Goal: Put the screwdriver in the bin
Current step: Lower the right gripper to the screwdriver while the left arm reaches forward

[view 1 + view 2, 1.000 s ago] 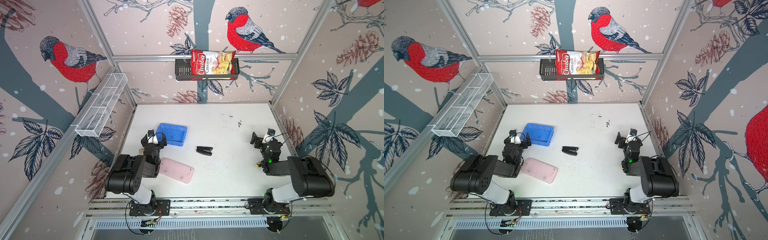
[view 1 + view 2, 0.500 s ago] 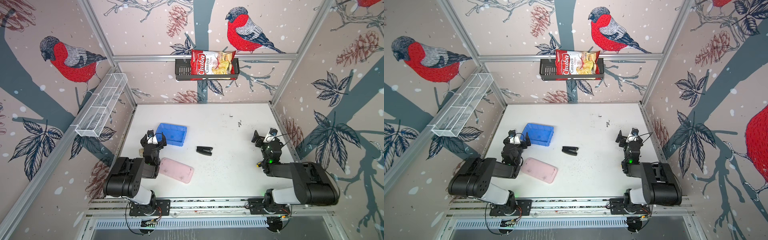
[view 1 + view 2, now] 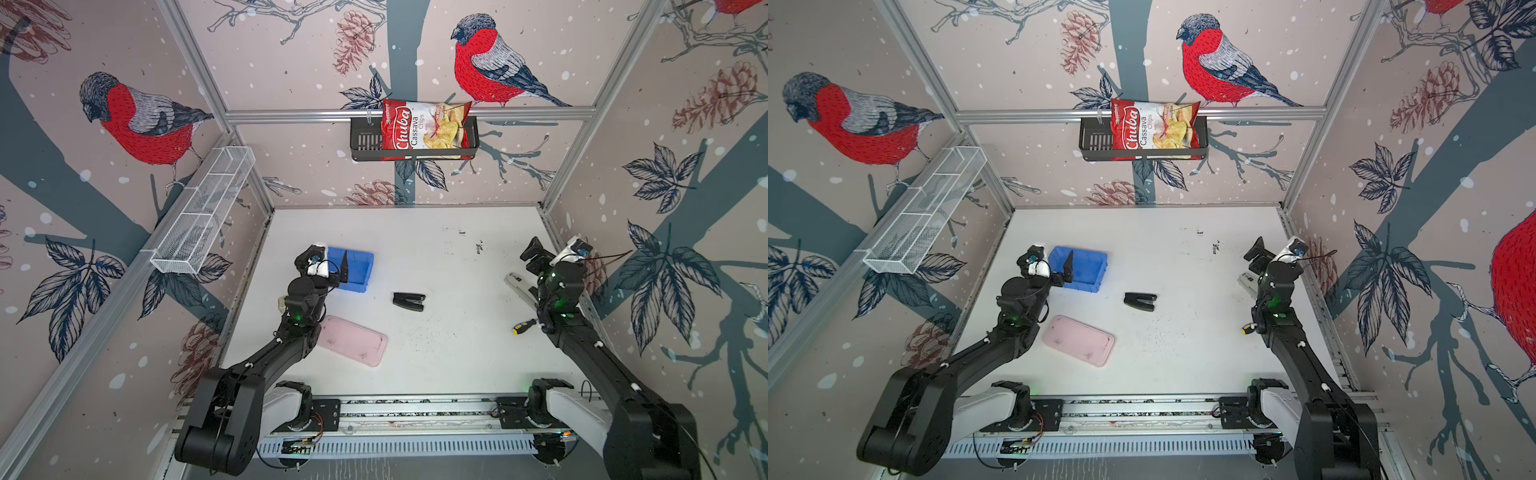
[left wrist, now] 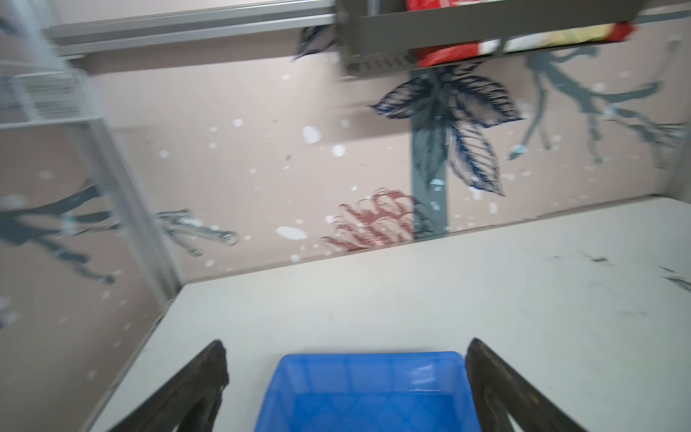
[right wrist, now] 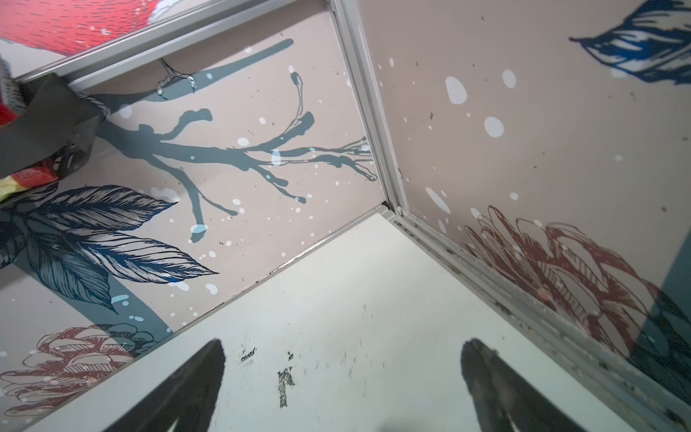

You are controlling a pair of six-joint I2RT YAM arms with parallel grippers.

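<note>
The counter (image 3: pixel 436 257) is a white board, scuffed with dark marks toward its far right part, which the right wrist view shows close up as black smears. It is boxed in on three sides by walls papered with red-breasted birds, pine cones and dark leaves, all held in an aluminium frame.

On the left wall I see a white wire mesh basket (image 3: pixel 203 216). On the back wall a black rack (image 3: pixel 365 141) holds a red bag of chips (image 3: pixel 424 126).

The bin (image 3: pixel 353 268) sits on the left half of the counter, and I see nothing in it. My left hand (image 4: pixel 346 349) hangs at its near end with the fingers spread wide. Its wrist view, smeared by blur, shows the bin between them.

The screwdriver (image 3: pixel 524 326) lies on the counter at the right side, well apart from the bin and partly under the right arm. In both top views only its yellow-and-black handle shows.

My right hand (image 5: pixel 344 344) is raised near the far right corner, fingers wide apart and holding nothing.

A black stapler (image 3: pixel 409 301) lies mid-counter. A pink tray (image 3: pixel 353 340) lies nearer the front, and a beige tool (image 3: pixel 519 284) lies just beside the right arm.
</note>
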